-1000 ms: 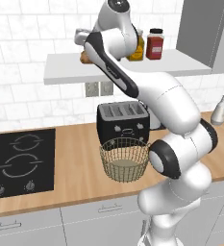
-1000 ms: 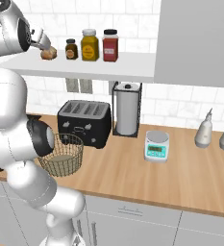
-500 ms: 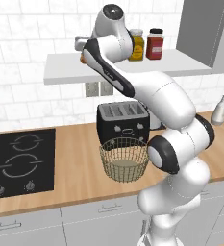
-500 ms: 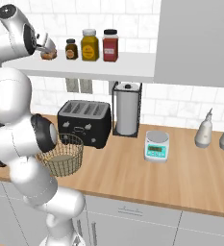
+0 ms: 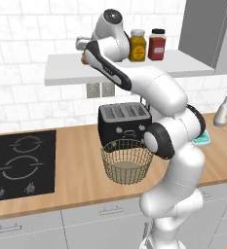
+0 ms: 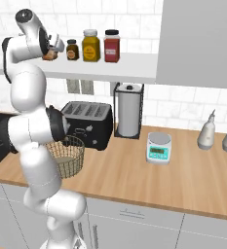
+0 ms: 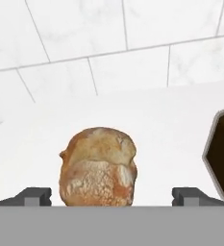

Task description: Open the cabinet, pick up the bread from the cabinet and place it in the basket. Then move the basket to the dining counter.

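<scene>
Straddling bread (image 7: 98,167) — pincer (image 7: 111,196) (wide apart)

Tan-brown bread (image 7: 98,167), black toaster (image 5: 122,120)

Bread (image 7: 98,166) on the shelf (image 6: 134,68) left of three jars (image 6: 91,45), basket (image 5: 126,161) before the toaster (image 5: 121,121).

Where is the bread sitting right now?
The bread sits on the white shelf against the tiled wall, left of the brown jar, and between the open claw's fingertips in the hand view.
</scene>
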You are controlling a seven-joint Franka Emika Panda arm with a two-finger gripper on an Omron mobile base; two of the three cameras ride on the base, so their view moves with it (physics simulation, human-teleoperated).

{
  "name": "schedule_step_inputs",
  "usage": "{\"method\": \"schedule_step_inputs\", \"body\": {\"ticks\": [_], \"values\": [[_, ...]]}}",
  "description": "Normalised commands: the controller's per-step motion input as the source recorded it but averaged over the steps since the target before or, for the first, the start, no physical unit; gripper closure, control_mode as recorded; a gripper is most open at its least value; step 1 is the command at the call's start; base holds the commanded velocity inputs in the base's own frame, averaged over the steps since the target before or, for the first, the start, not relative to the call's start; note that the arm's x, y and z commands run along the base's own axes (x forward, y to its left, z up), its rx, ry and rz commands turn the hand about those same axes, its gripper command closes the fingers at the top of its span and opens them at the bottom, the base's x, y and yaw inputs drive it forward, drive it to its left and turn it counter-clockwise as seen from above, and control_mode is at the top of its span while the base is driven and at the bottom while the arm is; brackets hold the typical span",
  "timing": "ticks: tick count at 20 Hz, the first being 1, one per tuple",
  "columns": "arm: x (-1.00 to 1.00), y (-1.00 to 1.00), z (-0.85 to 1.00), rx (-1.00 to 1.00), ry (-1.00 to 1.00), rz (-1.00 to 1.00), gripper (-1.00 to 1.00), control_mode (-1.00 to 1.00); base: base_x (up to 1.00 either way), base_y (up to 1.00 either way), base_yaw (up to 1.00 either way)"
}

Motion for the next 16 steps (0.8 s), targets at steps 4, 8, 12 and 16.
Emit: {"method": "schedule_step_inputs", "body": {"ticks": [4, 8, 12, 16], "values": [[0.43, 0.01, 0.00, 0.00, 0.01, 0.01, -1.00, -1.00, 0.00, 0.00, 0.00], [0.28, 0.12, -0.18, 0.00, 0.01, 0.00, -1.00, -1.00, 0.00, 0.00, 0.00], [0.26, 0.40, -0.09, 0.00, 0.01, 0.00, -1.00, -1.00, 0.00, 0.00, 0.00], [0.03, 0.31, -0.22, 0.00, 0.03, 0.00, -1.00, -1.00, 0.00, 0.00, 0.00]]}}
